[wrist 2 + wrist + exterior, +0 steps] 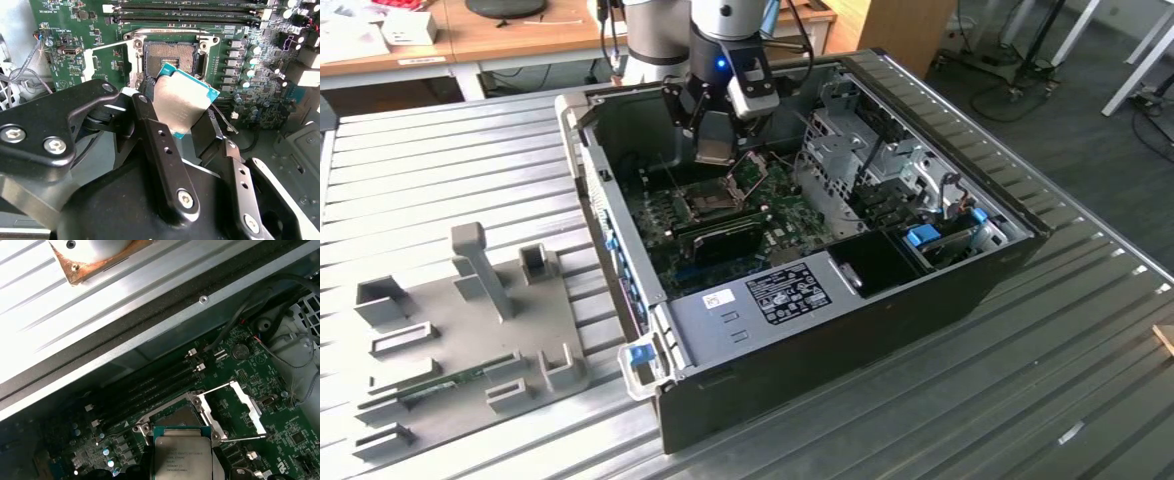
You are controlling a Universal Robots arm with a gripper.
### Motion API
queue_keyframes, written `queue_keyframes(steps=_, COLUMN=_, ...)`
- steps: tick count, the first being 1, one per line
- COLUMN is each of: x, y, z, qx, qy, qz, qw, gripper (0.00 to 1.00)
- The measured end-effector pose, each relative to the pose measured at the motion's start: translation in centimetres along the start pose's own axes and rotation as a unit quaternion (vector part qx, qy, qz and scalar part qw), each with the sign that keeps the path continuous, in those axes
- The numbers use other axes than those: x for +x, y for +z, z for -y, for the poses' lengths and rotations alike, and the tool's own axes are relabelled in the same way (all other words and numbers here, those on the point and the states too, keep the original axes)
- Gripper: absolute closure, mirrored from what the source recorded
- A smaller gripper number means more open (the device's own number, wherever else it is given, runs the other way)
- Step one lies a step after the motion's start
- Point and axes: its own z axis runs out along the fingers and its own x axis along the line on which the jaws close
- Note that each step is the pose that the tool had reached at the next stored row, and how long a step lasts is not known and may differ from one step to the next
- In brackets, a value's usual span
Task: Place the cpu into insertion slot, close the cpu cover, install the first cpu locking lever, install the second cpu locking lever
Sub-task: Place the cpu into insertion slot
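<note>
While the cpu (716, 152) hangs clamped in the end effector (718, 140) over the open computer case (961, 290) in the exterior view, it is not yet down in the insertion slot (711, 204), which lies on the green board (781, 215) beneath it; the case rests on a ribbed metal bench (1067, 380). The second wrist view shows the two black fingers (152, 130) closed on opposite edges of the cpu (182, 102), its dull metal top tilted toward the camera. Beyond it the insertion slot (172, 55) is bare, and the cpu cover (89, 64) is swung open to one side. In the first wrist view the cpu (182, 457) sits just short of the insertion slot (175, 417), overlapping its near rim in the picture, and the cpu cover (248, 405) lies folded back beside the socket. The step in hand looks to be the first, placing the chip; with the cover open, the later steps appear not yet begun. Seating the chip would likely call for squaring it with the socket rim, levelling it, and lowering it gently so that no corner catches.
</note>
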Motion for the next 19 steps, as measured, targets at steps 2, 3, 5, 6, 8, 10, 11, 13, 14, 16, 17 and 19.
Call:
queue_keyframes(steps=2, x=0.01, y=0.00, z=-0.01, qx=0.0000, qy=0.000, qz=0.0000, qw=1.00000, gripper=0.46)
queue_keyframes(steps=3, x=0.01, y=0.00, z=-0.01, qx=0.0000, qy=0.000, qz=0.0000, qw=1.00000, gripper=0.46)
queue_keyframes(steps=5, x=0.02, y=0.00, z=-0.03, qx=0.0000, qy=0.000, qz=0.0000, qw=1.00000, gripper=0.46)
queue_keyframes(steps=6, x=0.02, y=0.00, z=-0.03, qx=0.0000, qy=0.000, qz=0.0000, qw=1.00000, gripper=0.46)
queue_keyframes(steps=8, x=0.02, y=0.00, z=-0.04, qx=0.0000, qy=0.000, qz=0.0000, qw=1.00000, gripper=0.46)
queue_keyframes(steps=10, x=0.02, y=0.00, z=-0.04, qx=0.0000, qy=0.001, qz=0.0000, qw=1.00000, gripper=0.46)
queue_keyframes(steps=11, x=0.02, y=0.01, z=-0.04, qx=0.0000, qy=0.001, qz=0.0001, qw=1.00000, gripper=0.46)
queue_keyframes(steps=13, x=0.02, y=0.02, z=-0.04, qx=-0.0001, qy=0.007, qz=0.0005, qw=0.99998, gripper=0.46)
queue_keyframes(steps=14, x=0.03, y=0.04, z=-0.04, qx=-0.0001, qy=0.013, qz=0.0009, qw=0.99991, gripper=0.46)
queue_keyframes(steps=16, x=0.02, y=0.07, z=-0.03, qx=-0.0005, qy=0.030, qz=0.0022, qw=0.99955, gripper=0.46)
queue_keyframes(steps=17, x=0.02, y=0.09, z=-0.03, qx=-0.0006, qy=0.038, qz=0.0028, qw=0.99926, gripper=0.46)
queue_keyframes(steps=19, x=0.02, y=0.10, z=-0.03, qx=-0.0008, qy=0.055, qz=0.0041, qw=0.99846, gripper=0.46)
